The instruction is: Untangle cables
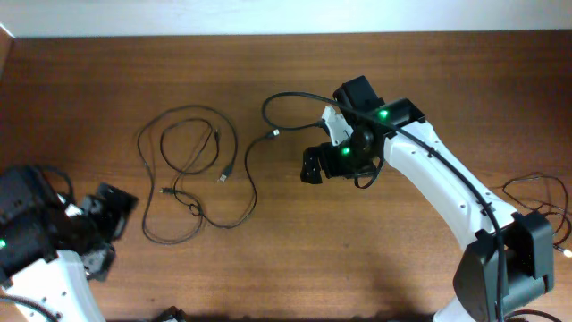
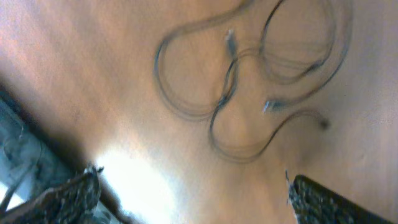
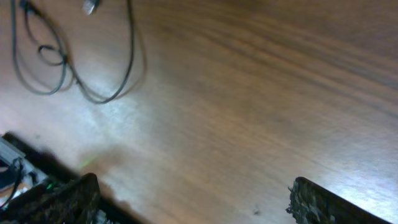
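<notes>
1. The left wrist view is blurred; the cables (image 1: 223, 174) seem loosely tangled left of centre on the table (image 1: 357, 259), with all their ends in view.
2. Left gripper (image 1: 109, 215): near-left edge, fingers spread wide, empty.
3. Right gripper (image 1: 311, 167): fingers spread wide, empty, bare wood below.

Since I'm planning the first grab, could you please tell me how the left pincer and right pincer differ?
The left pincer hovers by the table's left edge, the right pincer mid-table. The left is clear of the cables; the right is beside their rightmost loop. Both are open, empty.
</notes>
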Robot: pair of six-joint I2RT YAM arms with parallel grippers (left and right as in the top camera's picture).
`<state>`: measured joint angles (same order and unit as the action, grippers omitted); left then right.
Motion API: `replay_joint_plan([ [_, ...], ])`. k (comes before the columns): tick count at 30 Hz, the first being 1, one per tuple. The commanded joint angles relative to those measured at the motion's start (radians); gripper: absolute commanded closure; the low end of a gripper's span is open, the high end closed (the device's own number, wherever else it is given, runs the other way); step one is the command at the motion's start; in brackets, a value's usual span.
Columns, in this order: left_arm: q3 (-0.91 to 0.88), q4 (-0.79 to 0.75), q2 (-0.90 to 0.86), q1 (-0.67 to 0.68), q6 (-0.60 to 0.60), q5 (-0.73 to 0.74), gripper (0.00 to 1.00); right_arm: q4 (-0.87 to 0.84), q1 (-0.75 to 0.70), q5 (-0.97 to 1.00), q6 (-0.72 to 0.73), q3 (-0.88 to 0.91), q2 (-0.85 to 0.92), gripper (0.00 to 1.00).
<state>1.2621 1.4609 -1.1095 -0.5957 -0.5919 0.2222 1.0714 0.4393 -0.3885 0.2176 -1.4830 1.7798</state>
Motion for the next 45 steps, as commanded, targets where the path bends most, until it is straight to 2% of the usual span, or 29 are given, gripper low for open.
replay_joint_plan([
  [1, -0.167, 0.024, 0.102, 0.047, -0.166, 0.093, 0.01, 0.003, -0.002, 0.135, 0.026, -0.007, -0.019, 0.02],
  [2, -0.270, -0.012, 0.150, 0.057, -0.256, 0.097, 0.00, 0.002, -0.002, 0.166, 0.026, -0.007, -0.019, 0.02],
  [3, -0.450, -0.124, 0.217, 0.076, -0.294, 0.154, 0.00, -0.008, -0.002, 0.165, 0.023, -0.007, -0.019, 0.02],
  [4, -0.556, -0.235, 0.245, 0.094, -0.293, 0.209, 0.00, -0.016, -0.002, 0.165, 0.023, -0.007, -0.019, 0.02],
  [6, -0.634, -0.365, 0.234, 0.151, -0.244, 0.158, 0.05, -0.021, -0.002, 0.165, 0.006, -0.007, -0.019, 0.02],
  [8, -0.633, -0.475, 0.186, 0.233, -0.166, 0.103, 0.07, -0.021, -0.002, 0.165, -0.023, -0.007, -0.019, 0.02],
  [9, -0.633, -0.554, 0.130, 0.293, -0.150, 0.062, 0.16, -0.021, -0.002, 0.165, -0.023, -0.007, -0.019, 0.02],
  [10, -0.630, -0.610, 0.090, 0.325, -0.120, 0.061, 0.21, -0.021, -0.002, 0.165, -0.023, -0.007, -0.019, 0.02],
  [12, -0.559, -0.694, -0.048, 0.389, -0.052, 0.004, 0.20, -0.021, -0.002, 0.165, -0.023, -0.007, -0.019, 0.02],
  [13, -0.444, -0.671, -0.147, 0.418, 0.058, -0.061, 0.18, -0.021, -0.002, 0.165, -0.023, -0.007, -0.019, 0.02],
  [14, -0.365, -0.652, -0.206, 0.436, 0.103, -0.109, 0.13, -0.021, -0.002, 0.165, -0.023, -0.007, -0.019, 0.02],
  [17, -0.176, -0.698, -0.371, 0.458, 0.123, -0.213, 0.06, -0.021, -0.002, 0.166, -0.023, -0.007, -0.018, 0.02],
  [20, -0.173, -0.764, -0.500, 0.459, 0.123, -0.259, 0.08, -0.024, -0.002, 0.166, -0.023, -0.007, -0.018, 0.02],
  [22, -0.173, -0.818, -0.591, 0.475, 0.171, -0.253, 0.15, -0.044, -0.002, 0.166, -0.023, -0.006, -0.018, 0.02],
  [23, -0.173, -0.842, -0.632, 0.499, 0.221, -0.258, 0.14, -0.045, -0.002, 0.166, -0.023, -0.006, -0.018, 0.02],
  [27, -0.173, -0.919, -0.739, 0.551, 0.222, -0.301, 0.10, -0.055, -0.002, 0.166, -0.023, -0.006, -0.018, 0.02],
  [28, -0.173, -0.931, -0.765, 0.550, 0.216, -0.302, 0.15, -0.055, -0.002, 0.166, -0.023, -0.006, -0.018, 0.02],
  [31, -0.174, -0.960, -0.841, 0.550, 0.103, -0.330, 0.57, -0.050, -0.002, 0.215, -0.027, -0.006, -0.018, 0.02],
  [32, -0.174, -0.975, -0.870, 0.550, 0.063, -0.332, 0.92, -0.038, -0.002, 0.222, -0.027, -0.006, -0.018, 0.02],
  [33, -0.174, -0.978, -0.879, 0.550, 0.035, -0.332, 1.00, -0.026, -0.002, 0.222, -0.027, -0.006, -0.018, 0.02],
  [34, -0.169, -0.988, -0.877, 0.550, 0.028, -0.332, 1.00, -0.012, -0.002, 0.222, -0.027, -0.006, -0.018, 0.02],
  [35, -0.127, -0.965, -0.868, 0.550, 0.043, -0.315, 1.00, 0.001, -0.002, 0.236, -0.027, -0.006, -0.018, 0.02],
  [38, 0.170, -0.704, -0.799, 0.550, 0.093, -0.167, 1.00, 0.068, -0.048, 0.315, 0.024, -0.006, -0.036, 0.01],
  [40, 0.504, -0.483, -0.732, 0.581, 0.089, -0.128, 1.00, 0.082, -0.208, 0.302, 0.027, -0.006, -0.123, 0.02],
  [42, 0.750, -0.407, -0.697, 0.633, 0.089, -0.113, 1.00, 0.124, -0.329, 0.281, 0.026, -0.006, -0.158, 0.02],
  [45, 1.035, -0.409, -0.687, 0.784, 0.068, -0.053, 1.00, 0.183, -0.488, 0.260, 0.026, -0.006, -0.165, 0.02],
])
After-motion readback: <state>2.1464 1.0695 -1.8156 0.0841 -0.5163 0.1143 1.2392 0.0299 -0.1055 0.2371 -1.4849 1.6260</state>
